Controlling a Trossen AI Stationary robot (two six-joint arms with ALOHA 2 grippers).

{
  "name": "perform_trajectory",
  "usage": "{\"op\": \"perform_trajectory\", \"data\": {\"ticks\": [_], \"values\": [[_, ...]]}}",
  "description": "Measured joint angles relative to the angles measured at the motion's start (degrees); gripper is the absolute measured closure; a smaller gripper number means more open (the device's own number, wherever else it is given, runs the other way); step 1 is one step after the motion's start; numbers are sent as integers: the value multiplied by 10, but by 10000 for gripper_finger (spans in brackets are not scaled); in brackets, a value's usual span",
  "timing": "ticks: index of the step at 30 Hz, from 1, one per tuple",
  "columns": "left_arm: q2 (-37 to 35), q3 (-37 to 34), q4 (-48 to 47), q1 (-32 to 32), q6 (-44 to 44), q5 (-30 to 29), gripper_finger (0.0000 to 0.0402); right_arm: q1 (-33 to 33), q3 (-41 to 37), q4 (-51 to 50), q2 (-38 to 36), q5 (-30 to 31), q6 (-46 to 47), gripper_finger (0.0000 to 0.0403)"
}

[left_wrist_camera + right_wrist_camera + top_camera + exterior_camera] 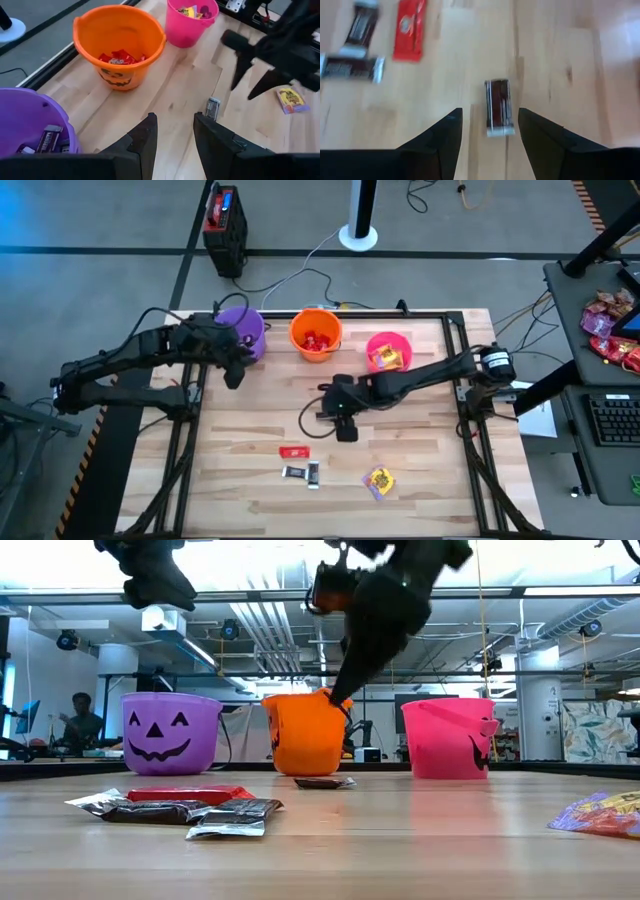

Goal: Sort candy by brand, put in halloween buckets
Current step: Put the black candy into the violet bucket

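Note:
Three halloween buckets stand on their bases along the far edge: purple point(242, 330) holding dark bars, orange point(316, 333) holding red pieces, pink point(388, 351) holding yellow packets. Loose candy lies flat on the table: a red bar point(294, 451), two dark bars point(303, 472), a yellow packet point(380, 481) and a lone dark bar point(499, 106). My right gripper point(490, 135) hangs open above that lone bar, slanting down and clear of it. My left gripper point(175, 127) is open with nothing between its fingers, beside the purple bucket.
A black frame point(455, 320) runs round the wooden table. Bare wood lies between the buckets and the loose candy near the front. A side table at the right carries a heap of red and pink sweets point(612, 320) and a keyboard point(610, 418). A person point(80, 720) sits beyond the table.

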Motion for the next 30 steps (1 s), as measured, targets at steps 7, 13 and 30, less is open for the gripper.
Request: {"op": "perform_trajectory", "data": {"ticks": [7,13,30], "values": [[0,0,-5,0,0,3,290,-2,-72,124,15,14,30,216],[6,0,0,0,1,3,290,-2,-87,164,52,21,53,216],[22,0,7,-1,-7,3,290,-6,-78,184,121,51,112,295]]}}
